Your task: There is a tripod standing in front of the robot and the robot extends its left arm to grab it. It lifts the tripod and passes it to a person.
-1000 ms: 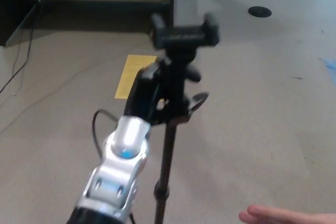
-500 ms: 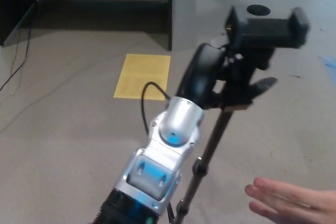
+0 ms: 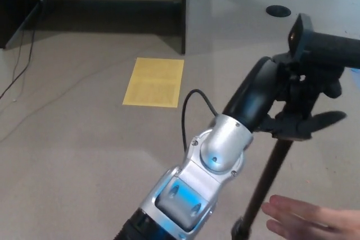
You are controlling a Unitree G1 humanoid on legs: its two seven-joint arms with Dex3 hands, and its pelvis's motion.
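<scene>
Leaning black tripod point(image 3: 281, 150), seemingly hand-gripped point(image 3: 264, 94)

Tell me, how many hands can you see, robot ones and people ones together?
2. The robot's left hand is shut around the tripod just under its head, right of centre. A person's hand reaches in, open, at the bottom right. The robot's right hand isn't in view.

silver forearm point(image 3: 194, 186), black hand point(image 3: 256, 94), looped black cable point(image 3: 191, 105)

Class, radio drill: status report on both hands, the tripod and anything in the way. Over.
Left hand shut on tripod, just under its head. Right hand not in view. Tripod tilted toward person's hand, open beside the pole. Nothing between them.
</scene>
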